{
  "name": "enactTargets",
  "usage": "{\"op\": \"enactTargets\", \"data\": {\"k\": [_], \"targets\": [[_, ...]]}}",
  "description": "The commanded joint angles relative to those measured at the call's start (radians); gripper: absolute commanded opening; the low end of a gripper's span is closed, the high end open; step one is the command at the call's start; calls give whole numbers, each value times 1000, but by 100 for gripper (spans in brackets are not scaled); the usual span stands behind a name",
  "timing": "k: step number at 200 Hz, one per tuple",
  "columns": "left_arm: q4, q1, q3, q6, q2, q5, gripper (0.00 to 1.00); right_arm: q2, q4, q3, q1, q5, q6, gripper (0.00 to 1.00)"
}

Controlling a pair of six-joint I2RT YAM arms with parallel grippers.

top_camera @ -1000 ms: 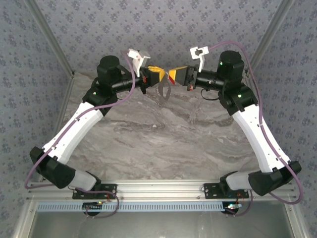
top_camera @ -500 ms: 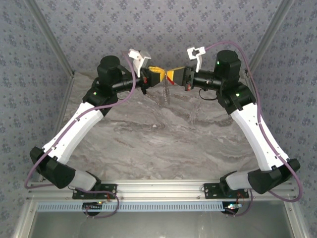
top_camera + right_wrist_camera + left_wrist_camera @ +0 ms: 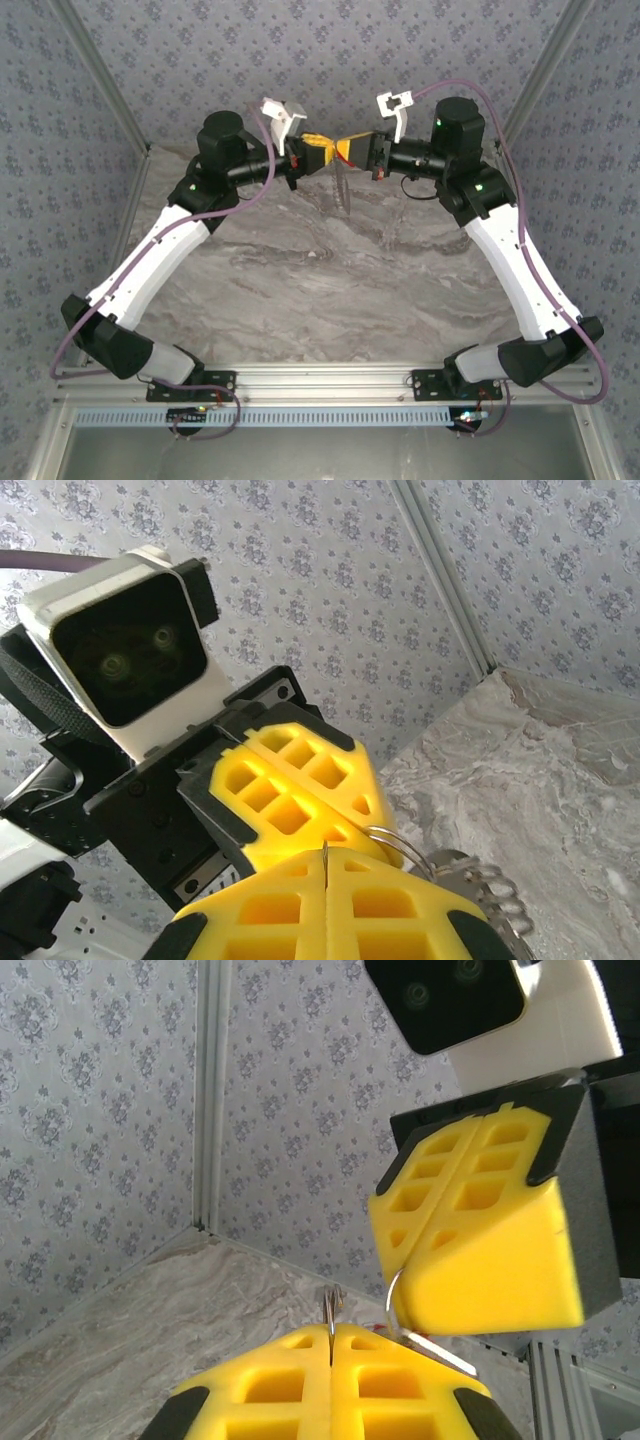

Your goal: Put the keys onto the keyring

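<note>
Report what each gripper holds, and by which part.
The keyring: the left gripper and the right gripper each pinch its thin wire near the top, and the loop hangs below them.

a grey-brown veined marble tabletop (image 3: 330, 290) fills the floor of a small booth. the back wall (image 3: 330, 50), the left wall (image 3: 50, 200) and the right wall (image 3: 600, 200) all carry the same grey-blue wallpaper with a small repeating floral print. slim aluminium posts run up the two far corners, one on the left (image 3: 100, 75) and one on the right (image 3: 548, 75). an aluminium rail (image 3: 320, 378) edges the near side, with a pale perforated strip (image 3: 320, 415) just in front of it and a dull grey metal sheet (image 3: 320, 455) nearest. the light is soft and even.
</note>
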Motion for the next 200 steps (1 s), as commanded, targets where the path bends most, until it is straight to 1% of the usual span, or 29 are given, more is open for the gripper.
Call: {"op": "enactTargets", "data": {"k": [1, 138, 200], "targets": [[16, -6, 41, 10, 7, 21, 0, -2, -1, 40, 6, 3, -16, 0], [23, -6, 47, 16, 2, 27, 0, 20, -81, 27, 4, 47, -69, 0], [27, -6, 44, 16, -7, 36, 0, 1, -23, -27, -58, 32, -9, 0]]}}
